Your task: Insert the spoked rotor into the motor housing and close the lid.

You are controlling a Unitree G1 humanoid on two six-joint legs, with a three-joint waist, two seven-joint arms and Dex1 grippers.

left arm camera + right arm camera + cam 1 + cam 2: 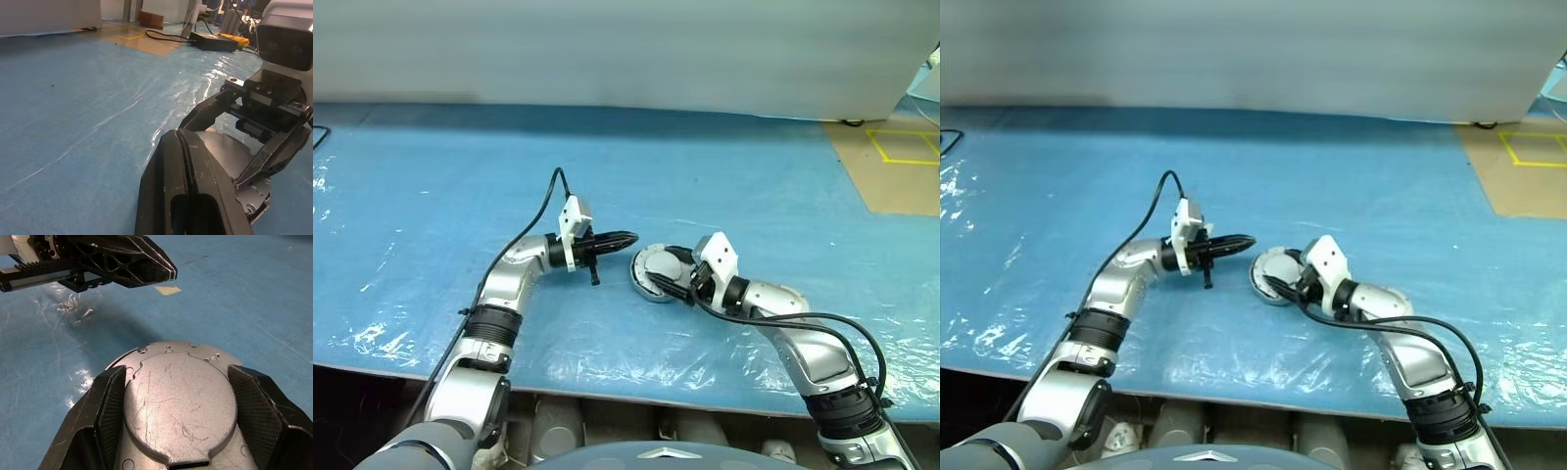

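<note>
Evidently the lid (178, 399) is stiff scratched metal, probably hefty and slick. It is held above the blue sheet (431, 196), straddled by the right gripper (176, 401), whose spread fingers flank its rim, the best hold. Nearby, the left gripper (625, 238) is clenched, empty.
</note>
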